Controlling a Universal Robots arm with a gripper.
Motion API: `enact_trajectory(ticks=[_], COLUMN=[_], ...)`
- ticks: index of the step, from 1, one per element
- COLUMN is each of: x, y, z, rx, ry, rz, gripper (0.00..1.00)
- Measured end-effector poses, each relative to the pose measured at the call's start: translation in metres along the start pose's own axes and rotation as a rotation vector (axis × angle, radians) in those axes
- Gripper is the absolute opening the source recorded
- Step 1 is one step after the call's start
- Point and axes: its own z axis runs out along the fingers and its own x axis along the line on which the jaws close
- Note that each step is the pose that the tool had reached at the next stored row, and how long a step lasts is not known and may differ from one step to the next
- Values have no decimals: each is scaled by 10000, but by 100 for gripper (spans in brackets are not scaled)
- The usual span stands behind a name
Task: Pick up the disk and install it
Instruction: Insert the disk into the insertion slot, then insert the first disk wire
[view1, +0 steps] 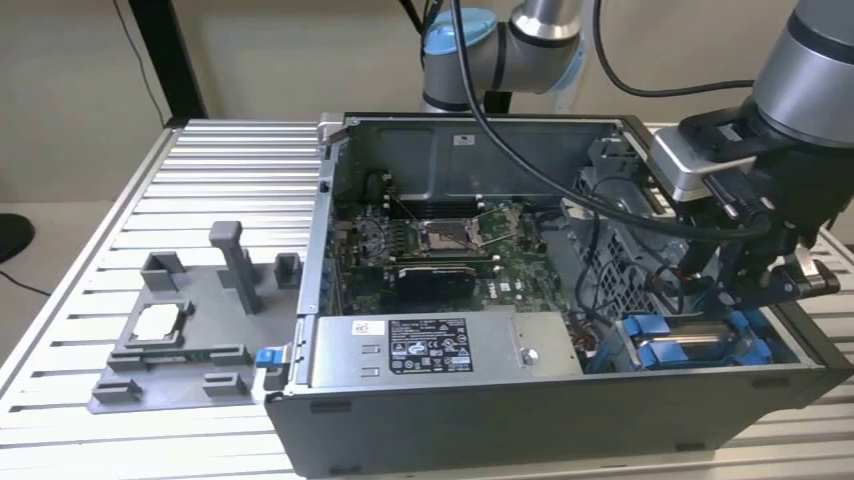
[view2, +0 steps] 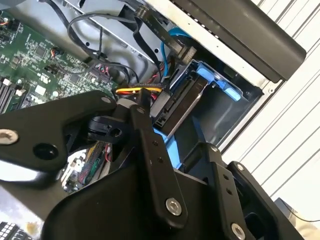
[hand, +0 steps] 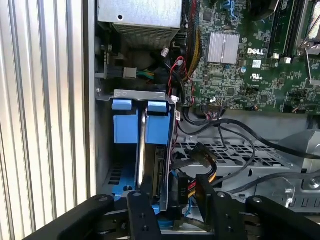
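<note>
Disk (hand: 154, 150): grey metal slab, blue plastic frame, edgewise in case (view1: 534, 425).
Tool (hand: 177, 200): lowered into case, fingers apart, seemingly unclamped.

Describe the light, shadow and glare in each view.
Exterior view: even room light, dim inside the computer case. First wrist view: the heatsink glares white, the disk sits in shadow in its bay. Second wrist view: the table slats look washed out.
</note>
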Motion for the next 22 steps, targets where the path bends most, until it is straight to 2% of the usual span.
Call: enact_trajectory(ticks=[9,15,16,22], x=[-44,-45,-45,-45], y=[-6,-6,-6,-7], z=[35,35,35,35], rx=[31,32,32,32], ry=[0,1,1,1], rz=[-8,-6,-6,-7], gripper=[100,100,0,0])
